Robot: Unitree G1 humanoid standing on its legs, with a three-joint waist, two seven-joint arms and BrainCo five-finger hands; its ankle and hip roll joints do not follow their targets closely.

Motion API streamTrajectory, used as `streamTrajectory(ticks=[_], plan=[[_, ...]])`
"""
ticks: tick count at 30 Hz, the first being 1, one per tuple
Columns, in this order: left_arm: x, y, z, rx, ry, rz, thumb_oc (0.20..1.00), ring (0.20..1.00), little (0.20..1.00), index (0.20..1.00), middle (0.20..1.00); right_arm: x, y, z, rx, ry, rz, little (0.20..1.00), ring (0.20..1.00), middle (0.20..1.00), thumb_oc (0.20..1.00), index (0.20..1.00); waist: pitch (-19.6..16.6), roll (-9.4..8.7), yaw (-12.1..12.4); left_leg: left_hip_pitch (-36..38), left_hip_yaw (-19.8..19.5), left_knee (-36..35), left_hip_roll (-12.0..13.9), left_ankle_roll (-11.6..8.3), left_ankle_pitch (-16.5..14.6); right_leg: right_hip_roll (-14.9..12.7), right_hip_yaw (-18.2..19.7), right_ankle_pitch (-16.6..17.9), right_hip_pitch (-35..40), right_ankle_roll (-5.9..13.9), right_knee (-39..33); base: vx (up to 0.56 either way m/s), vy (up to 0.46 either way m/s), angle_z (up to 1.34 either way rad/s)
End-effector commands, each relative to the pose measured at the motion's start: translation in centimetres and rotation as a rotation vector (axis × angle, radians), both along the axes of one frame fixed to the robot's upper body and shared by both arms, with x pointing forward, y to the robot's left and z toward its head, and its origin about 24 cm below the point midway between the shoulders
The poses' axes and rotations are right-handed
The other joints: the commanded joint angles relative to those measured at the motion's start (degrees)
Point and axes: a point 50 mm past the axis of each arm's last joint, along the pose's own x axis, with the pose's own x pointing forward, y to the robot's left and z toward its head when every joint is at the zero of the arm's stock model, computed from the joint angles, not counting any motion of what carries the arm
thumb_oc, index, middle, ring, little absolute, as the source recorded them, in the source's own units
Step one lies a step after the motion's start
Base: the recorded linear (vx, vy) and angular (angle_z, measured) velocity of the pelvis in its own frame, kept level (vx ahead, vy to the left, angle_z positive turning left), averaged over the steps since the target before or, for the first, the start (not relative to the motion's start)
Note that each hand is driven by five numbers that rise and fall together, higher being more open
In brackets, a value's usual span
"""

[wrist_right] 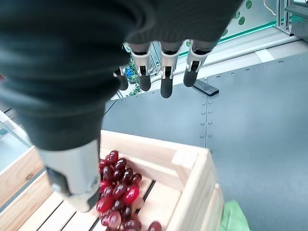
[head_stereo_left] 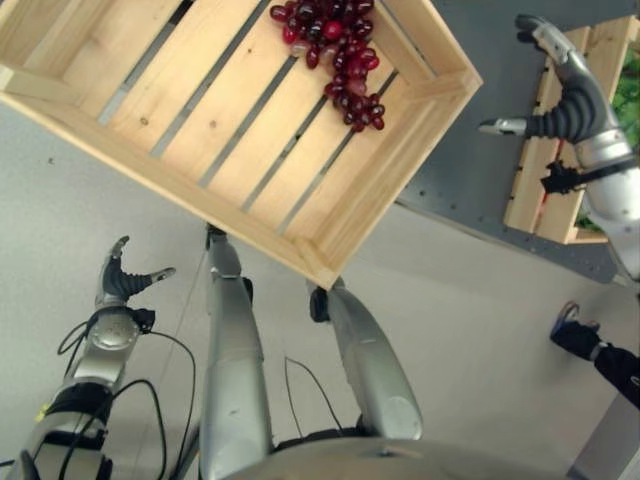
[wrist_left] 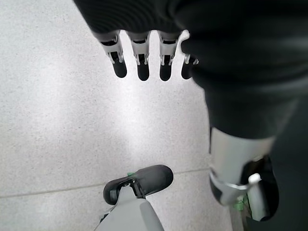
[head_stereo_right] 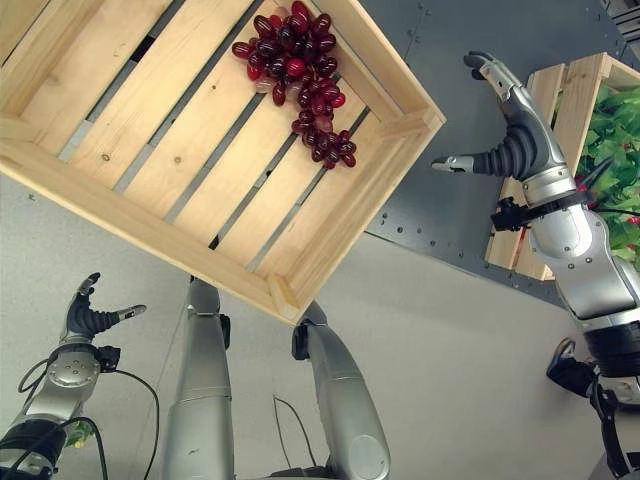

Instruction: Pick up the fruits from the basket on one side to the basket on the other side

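Pale slatted wooden crate (head_stereo_right: 200,140) holds a bunch of dark red grapes (head_stereo_right: 298,80) in its far corner, while a second wooden crate (head_stereo_right: 560,150) lined with green leaves stands well apart on the robot's right. Right hand (head_stereo_right: 500,130) hovers between the two, fingers spread and empty; left hand (head_stereo_left: 120,280) hangs open low by the floor. By appearances, the grapes have been delivered, and something red remaining among the leaves can be glimpsed.

Head eyes look down, sharing the crate (head_stereo_left: 300,150); wrist cameras close.
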Motion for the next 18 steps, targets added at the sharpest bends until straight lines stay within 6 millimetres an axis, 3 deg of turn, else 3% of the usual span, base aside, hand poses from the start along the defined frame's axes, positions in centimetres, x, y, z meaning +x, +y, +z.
streamTrajectory(ticks=[1,8,9,18], plan=[[-1.1,1.7,0.9,0.048,-0.019,0.046,1.0,1.0,1.0,1.0,1.0,-1.3,0.5,3.2,0.053,-0.147,0.079,1.0,1.0,1.0,1.0,1.0,4.11,-4.96,1.23,1.4,2.68,5.48,-2.64,2.32,-4.99,-1.79,0.92,-7.3,6.67,5.49,5.9,0.0,0.0,0.0],[-1.0,1.8,0.6,0.038,-0.002,0.051,1.0,1.0,1.0,1.0,1.0,-0.2,2.8,1.4,0.087,-0.062,0.177,1.0,1.0,1.0,1.0,1.0,4.11,-4.7,1.77,1.04,2.77,5.62,-2.72,2.43,-5.01,-1.78,0.99,-7.21,6.38,5.44,5.87,0.0,0.0,0.0],[-0.7,1.7,0.6,0.041,0.0,0.049,1.0,1.0,1.0,1.0,1.0,0.4,3.9,1.1,0.091,-0.042,0.21,1.0,1.0,1.0,1.0,1.0,4.11,-4.43,2.08,0.8,2.79,5.75,-2.8,2.49,-5.05,-1.79,0.95,-7.24,6.01,5.35,6.03,0.0,0.0,0.0],[0.0,1.5,0.6,0.033,-0.005,0.065,1.0,1.0,1.0,1.0,1.0,3.3,8.0,0.7,0.134,-0.001,0.276,1.0,1.0,1.0,1.0,1.0,4.11,-3.38,3.3,-0.11,2.85,5.67,-2.92,2.61,-4.82,-1.98,0.87,-7.03,5.01,5.09,5.98,0.0,0.0,0.0]])
